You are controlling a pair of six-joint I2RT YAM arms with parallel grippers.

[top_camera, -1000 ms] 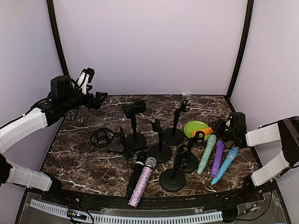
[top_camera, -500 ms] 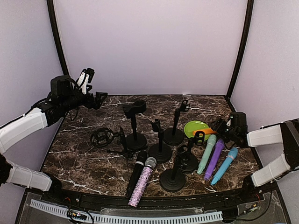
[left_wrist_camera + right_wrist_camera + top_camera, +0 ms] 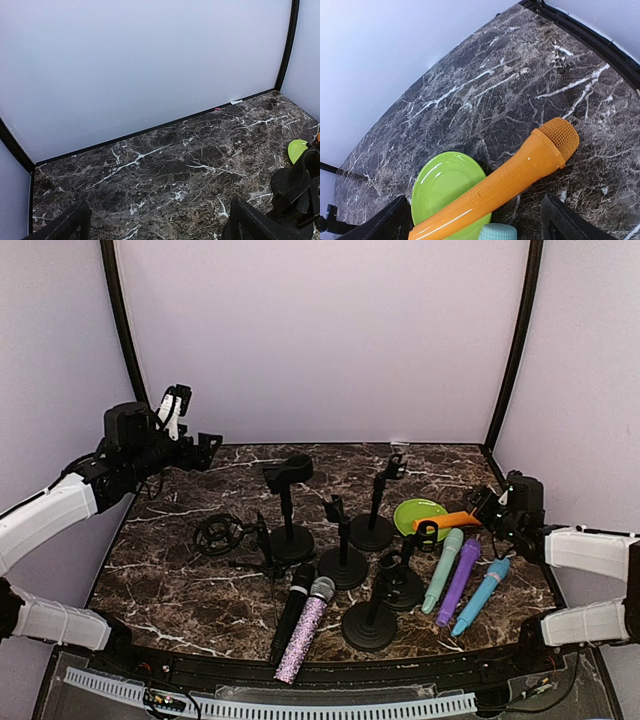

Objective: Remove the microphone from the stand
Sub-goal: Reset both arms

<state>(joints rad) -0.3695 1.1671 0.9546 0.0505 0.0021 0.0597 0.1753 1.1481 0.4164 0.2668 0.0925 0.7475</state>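
One orange microphone (image 3: 520, 172) is your piece. It lies flat on the desk (image 3: 180, 580) at the far right and sits in no clip. Its handle end is propped on the rim of the green plate (image 3: 440, 185), and its mesh head rests on the marble toward the back-right corner. My guess is the plate lip stops it rolling, since the body is round and smooth.

Your right gripper (image 3: 478, 506) is rising by its head end. The jaws are spread wide in the wrist view, one finger (image 3: 395, 220) at each bottom corner, touching nothing. I judge this is the put-down end of the step, not a grab.

Your left gripper (image 3: 210, 445) is parked high over the back-left corner with its jaws spread and nothing between them. Its wrist view shows mostly bare marble. It's likely held there so the arms don't clash.

The piece looks like one moulded toy-like plastic part in bright orange. It has a gridded dome head and a raised switch panel on a tapering handle.

A mint microphone (image 3: 443, 568) lies just beside it, nearer you. The black stands (image 3: 372, 530) mid-desk all look bare from above, so the removal seems done.
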